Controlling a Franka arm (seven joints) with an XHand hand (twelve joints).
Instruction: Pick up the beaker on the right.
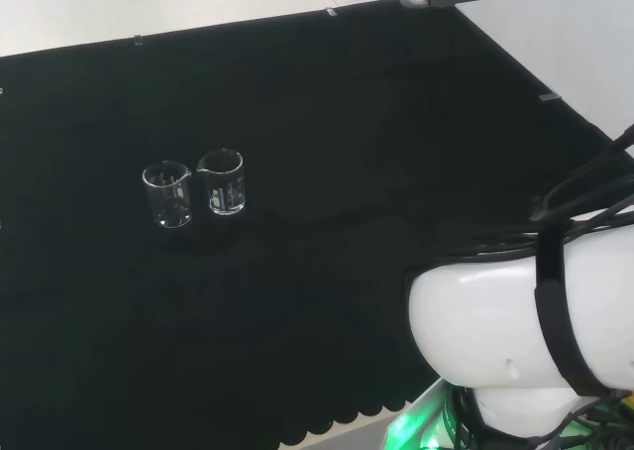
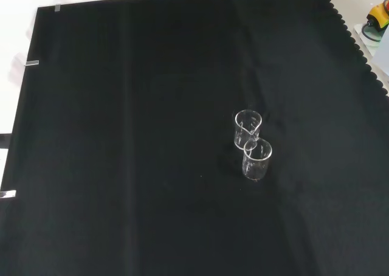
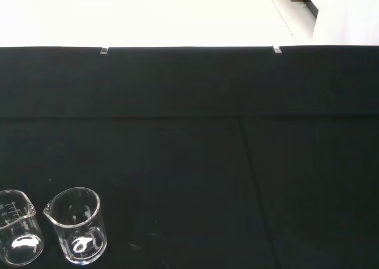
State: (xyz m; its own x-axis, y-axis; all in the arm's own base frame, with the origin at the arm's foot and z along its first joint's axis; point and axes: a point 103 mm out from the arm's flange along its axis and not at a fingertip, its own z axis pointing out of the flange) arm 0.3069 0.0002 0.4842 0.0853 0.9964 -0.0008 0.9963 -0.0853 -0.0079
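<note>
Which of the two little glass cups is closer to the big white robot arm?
The right beaker in the head view is closer to the white arm link. The other beaker stands just beyond it, to its left.

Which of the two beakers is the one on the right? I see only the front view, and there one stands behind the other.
Observer: In the head view they stand side by side. The right beaker is the farther, higher one in your view.
Operator: Do they touch? For me they overlap.
Observer: The wrist view shows a strip of the black cloth between it and the left beaker. They are close, but apart.
Operator: Is the arm near them?
Observer: No. In the head view the arm's white link stands at the right edge, far from both.
</note>
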